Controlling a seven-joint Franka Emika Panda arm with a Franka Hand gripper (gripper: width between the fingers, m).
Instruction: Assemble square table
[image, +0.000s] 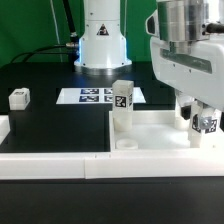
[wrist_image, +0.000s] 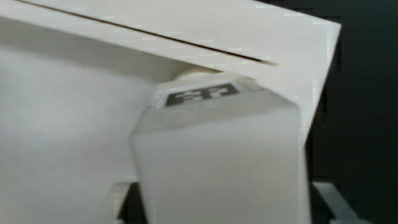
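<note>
The white square tabletop (image: 160, 138) lies at the exterior view's right front and fills much of the wrist view (wrist_image: 71, 120). One white tagged leg (image: 122, 100) stands upright in its far-left corner. My gripper (image: 204, 124) is shut on another tagged leg (image: 207, 122), held upright low over the slab's right side. In the wrist view this leg (wrist_image: 214, 150) sits between my fingers (wrist_image: 329, 200), its far end at a round corner socket (wrist_image: 187, 72) by the slab's rim. A third leg (image: 19, 97) lies on the black table at the left.
The marker board (image: 98, 96) lies flat in front of the robot base (image: 100, 40). Long white border rails (image: 50, 165) run along the front and left edge (image: 4, 128). Black table surface lies between them.
</note>
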